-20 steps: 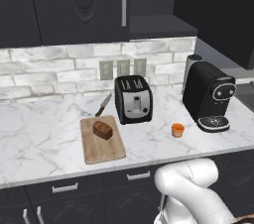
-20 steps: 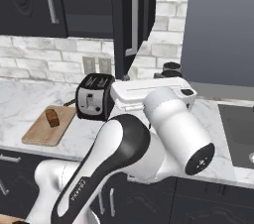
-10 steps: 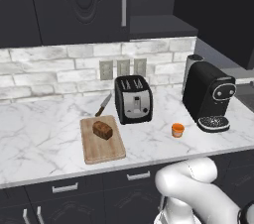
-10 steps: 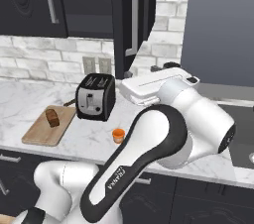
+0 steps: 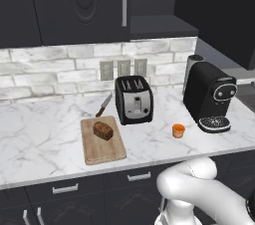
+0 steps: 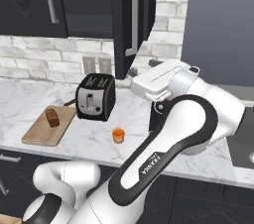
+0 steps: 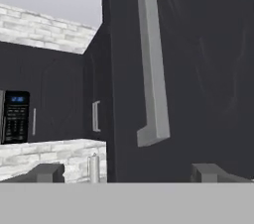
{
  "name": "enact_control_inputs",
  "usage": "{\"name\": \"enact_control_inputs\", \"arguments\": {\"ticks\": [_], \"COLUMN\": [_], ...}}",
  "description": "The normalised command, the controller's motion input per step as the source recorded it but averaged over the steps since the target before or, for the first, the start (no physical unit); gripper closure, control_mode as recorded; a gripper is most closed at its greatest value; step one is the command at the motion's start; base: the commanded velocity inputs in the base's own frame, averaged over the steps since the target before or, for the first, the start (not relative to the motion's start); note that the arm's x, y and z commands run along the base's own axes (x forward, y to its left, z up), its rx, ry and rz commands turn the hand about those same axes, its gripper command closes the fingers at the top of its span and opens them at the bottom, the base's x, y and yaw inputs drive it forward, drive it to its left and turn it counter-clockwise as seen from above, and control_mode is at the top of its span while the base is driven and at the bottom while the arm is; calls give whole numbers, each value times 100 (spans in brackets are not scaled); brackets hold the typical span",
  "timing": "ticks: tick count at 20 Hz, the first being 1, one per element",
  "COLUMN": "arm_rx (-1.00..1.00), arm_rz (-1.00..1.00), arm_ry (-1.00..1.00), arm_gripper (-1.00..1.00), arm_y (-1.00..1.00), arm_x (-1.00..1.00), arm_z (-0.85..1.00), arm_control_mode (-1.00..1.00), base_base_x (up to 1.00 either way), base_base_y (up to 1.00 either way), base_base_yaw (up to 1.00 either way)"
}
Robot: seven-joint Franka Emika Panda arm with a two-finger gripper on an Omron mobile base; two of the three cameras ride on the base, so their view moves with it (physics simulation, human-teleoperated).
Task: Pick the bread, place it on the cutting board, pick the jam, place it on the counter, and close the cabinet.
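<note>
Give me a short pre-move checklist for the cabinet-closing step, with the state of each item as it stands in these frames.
1. bread on the cutting board: ok.
2. jam on the counter, upright: ok.
3. cabinet door shut: not ok, it stands open.
4. gripper open, holding nothing: ok.
5. gripper faces the door's handle: ok.
6. Contact with the door: cannot tell.

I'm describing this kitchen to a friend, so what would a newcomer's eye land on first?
The big white arm in the right base view, its open gripper raised close to the open cabinet door's silver handle. Next, on the marble counter, the bread on the cutting board left of the toaster, with the orange jam standing right of it.
</note>
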Motion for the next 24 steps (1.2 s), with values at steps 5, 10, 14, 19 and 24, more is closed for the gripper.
{"name": "enact_control_inputs", "arguments": {"ticks": [5, 10, 14, 19, 24], "arm_rx": [0, 0, 0, 0, 0], "arm_rz": [6, 1, 0, 0, 0], "arm_ry": [-7, -2, 0, 0, 0], "arm_gripper": [-100, -100, -100, -100, -100], "arm_y": [22, 27, 19, 25, 39], "arm_x": [17, 24, 33, 26, 9], "arm_z": [0, 0, 0, 7, 15], "arm_control_mode": [-100, -100, -100, -100, -100], "base_base_x": [0, 0, 0, 0, 0], "base_base_y": [0, 0, 0, 0, 0], "base_base_yaw": [0, 0, 0, 0, 0]}}
